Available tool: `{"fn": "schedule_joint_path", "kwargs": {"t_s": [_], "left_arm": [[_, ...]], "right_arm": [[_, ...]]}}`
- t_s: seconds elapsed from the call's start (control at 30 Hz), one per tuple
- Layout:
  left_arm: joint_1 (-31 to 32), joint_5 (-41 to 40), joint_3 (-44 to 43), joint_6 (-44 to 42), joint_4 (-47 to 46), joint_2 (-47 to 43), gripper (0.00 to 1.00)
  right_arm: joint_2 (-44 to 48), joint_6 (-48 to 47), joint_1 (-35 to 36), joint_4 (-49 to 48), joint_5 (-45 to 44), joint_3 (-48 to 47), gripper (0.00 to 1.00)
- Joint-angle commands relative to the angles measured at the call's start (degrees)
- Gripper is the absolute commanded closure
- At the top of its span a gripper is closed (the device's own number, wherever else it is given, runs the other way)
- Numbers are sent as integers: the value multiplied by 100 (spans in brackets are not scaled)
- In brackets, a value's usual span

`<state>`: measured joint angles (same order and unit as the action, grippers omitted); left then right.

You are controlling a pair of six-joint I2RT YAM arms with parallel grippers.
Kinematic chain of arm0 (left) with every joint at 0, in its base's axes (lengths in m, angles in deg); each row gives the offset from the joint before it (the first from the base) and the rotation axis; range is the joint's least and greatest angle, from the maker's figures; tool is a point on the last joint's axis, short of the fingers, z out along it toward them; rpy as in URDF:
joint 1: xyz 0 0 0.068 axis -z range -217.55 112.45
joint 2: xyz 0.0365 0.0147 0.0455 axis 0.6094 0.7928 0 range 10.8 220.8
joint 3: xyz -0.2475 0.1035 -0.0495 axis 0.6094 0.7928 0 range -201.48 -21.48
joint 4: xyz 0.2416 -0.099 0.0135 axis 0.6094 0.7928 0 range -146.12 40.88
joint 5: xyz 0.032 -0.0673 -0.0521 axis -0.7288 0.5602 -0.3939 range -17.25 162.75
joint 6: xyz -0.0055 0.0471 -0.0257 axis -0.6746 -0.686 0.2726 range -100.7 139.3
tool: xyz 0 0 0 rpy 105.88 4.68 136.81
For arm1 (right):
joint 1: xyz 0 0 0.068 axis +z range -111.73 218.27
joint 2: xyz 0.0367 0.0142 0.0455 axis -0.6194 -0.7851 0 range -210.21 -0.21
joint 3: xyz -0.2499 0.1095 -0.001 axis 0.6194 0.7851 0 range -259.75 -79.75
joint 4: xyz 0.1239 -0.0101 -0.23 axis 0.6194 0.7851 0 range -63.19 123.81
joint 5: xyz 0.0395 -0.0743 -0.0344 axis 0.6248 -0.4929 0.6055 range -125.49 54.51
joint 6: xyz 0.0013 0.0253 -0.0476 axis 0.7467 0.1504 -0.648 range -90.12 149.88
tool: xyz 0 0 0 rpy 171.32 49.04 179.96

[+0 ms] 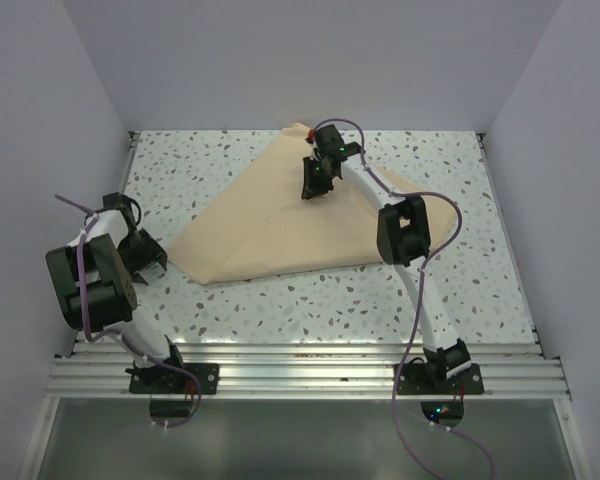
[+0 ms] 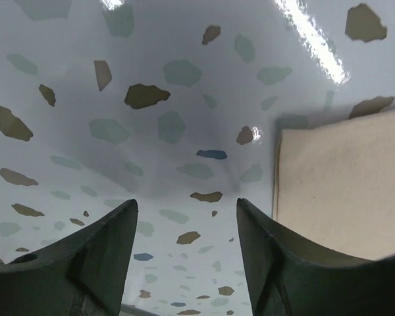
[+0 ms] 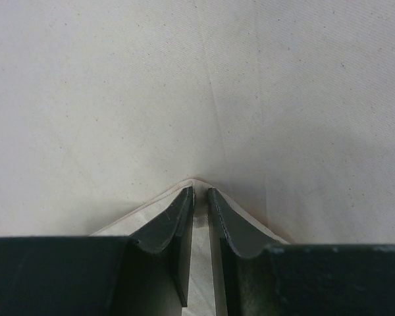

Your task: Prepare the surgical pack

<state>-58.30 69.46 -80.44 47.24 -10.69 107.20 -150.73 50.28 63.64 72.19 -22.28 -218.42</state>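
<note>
The surgical pack shows as a large tan cloth (image 1: pixel 280 225) lying on the speckled table (image 1: pixel 310 300), folded over into a rough triangle. My right gripper (image 1: pixel 315 188) hovers over its upper middle. In the right wrist view that gripper (image 3: pixel 201 192) is shut on a folded corner of the cloth (image 3: pixel 184 85), which peaks up around the fingertips. My left gripper (image 1: pixel 152 262) is beside the cloth's left tip. In the left wrist view it (image 2: pixel 186 217) stands open over bare table, with the cloth's edge (image 2: pixel 342 184) just to its right and nothing between the fingers.
White walls close in the table on the left, right and back. A ribbed metal rail (image 1: pixel 300 372) runs along the near edge and carries both arm bases. Something small and red (image 1: pixel 310 133) sits on my right gripper's wrist.
</note>
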Motion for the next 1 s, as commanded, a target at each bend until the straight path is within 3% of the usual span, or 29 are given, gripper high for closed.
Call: {"fn": "schedule_joint_path", "kwargs": {"t_s": [0.0,0.17,0.3,0.8,0.97], "left_arm": [[-87,-102,-255,-228,-394,81,33],[-87,599,-160,-228,-771,-252,32],[-87,1260,200,-219,-1298,-657,36],[-78,1226,-125,-1247,-1818,142,39],[-78,1427,59,-1731,-2116,256,33]], "right_arm": [[-584,-186,91,717,-214,69,80],[-637,-221,100,735,-205,7,80],[-654,-282,91,752,-231,7,80],[-716,-335,100,753,-179,-72,80],[-716,-353,91,753,-161,-72,80]]}}
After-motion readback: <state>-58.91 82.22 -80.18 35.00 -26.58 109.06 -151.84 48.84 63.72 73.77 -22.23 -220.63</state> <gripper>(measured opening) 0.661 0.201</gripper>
